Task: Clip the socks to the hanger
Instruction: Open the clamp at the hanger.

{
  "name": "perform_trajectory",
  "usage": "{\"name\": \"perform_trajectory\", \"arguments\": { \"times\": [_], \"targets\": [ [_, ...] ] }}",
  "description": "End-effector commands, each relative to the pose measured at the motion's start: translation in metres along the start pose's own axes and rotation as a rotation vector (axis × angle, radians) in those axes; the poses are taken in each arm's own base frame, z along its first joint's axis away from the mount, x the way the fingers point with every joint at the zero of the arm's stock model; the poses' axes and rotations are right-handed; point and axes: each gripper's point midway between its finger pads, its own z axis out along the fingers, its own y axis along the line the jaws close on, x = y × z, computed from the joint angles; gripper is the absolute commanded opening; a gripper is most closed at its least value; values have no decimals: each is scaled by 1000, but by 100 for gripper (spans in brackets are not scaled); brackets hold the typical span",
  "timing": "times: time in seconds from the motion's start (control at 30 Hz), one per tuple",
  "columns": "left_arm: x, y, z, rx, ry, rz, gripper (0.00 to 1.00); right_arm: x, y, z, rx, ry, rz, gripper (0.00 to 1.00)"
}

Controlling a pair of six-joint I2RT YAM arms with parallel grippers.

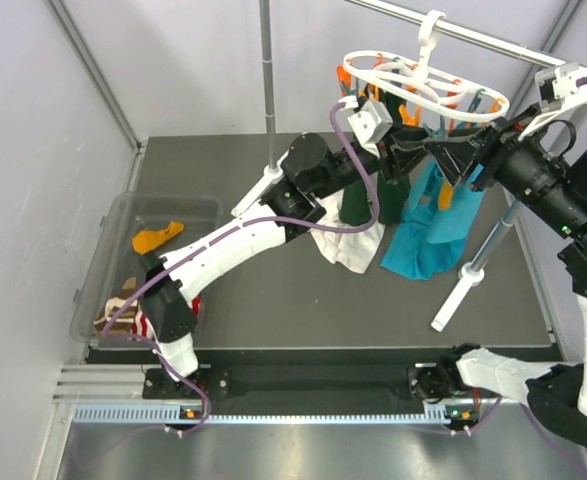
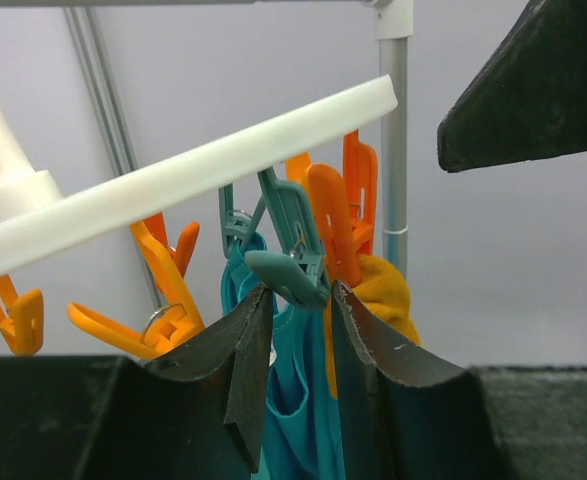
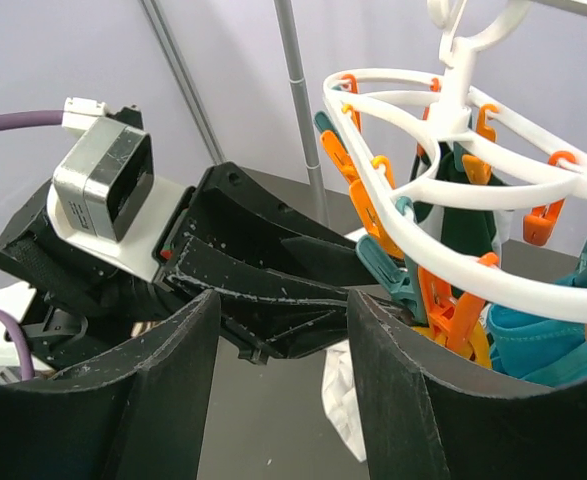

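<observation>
The white oval hanger [image 1: 423, 85] [image 2: 193, 175] [image 3: 453, 170] hangs by its hook from the grey rail. From its clips hang a dark green sock [image 1: 358, 200], a teal sock [image 1: 428, 240] [image 2: 293, 400] and a mustard sock [image 2: 383, 290]. My left gripper [image 1: 413, 150] [image 2: 298, 290] reaches up under the ring. Its fingertips close on the handles of a teal clip [image 2: 285, 272] [image 3: 383, 270] that holds no sock. Facing it from the right, my right gripper [image 1: 465, 160] [image 3: 283, 310] stands open and holds nothing. More socks lie in the bin: orange [image 1: 158, 237], brown-striped [image 1: 118, 300] and red-striped [image 1: 148, 325].
A clear plastic bin [image 1: 108, 225] stands at the table's left edge. The grey rack has a pole [image 1: 266, 60] behind the left arm, a top rail [image 1: 473, 35] and a white foot [image 1: 463, 285] at the right. A white cloth [image 1: 348, 245] lies under the hanger.
</observation>
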Motion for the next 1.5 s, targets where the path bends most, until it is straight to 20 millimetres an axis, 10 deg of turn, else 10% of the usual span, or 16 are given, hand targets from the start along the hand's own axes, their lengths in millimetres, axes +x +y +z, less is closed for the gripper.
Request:
{"name": "perform_trajectory", "arguments": {
  "times": [0.0, 0.47, 0.7, 1.47],
  "targets": [
    [-18, -3, 6, 17, -64, 4, 35, -1, 0, 5, -7, -17, 5, 53],
    [-24, 2, 13, -4, -101, -7, 31, 11, -15, 18, 56, 8, -13, 52],
    [-25, 2, 17, 2, -101, -25, 0, 9, -23, 18, 104, -1, -3, 51],
    [-34, -4, 10, -54, -60, -68, 0, 12, -59, 38, 291, 11, -5, 53]
  ]
}}
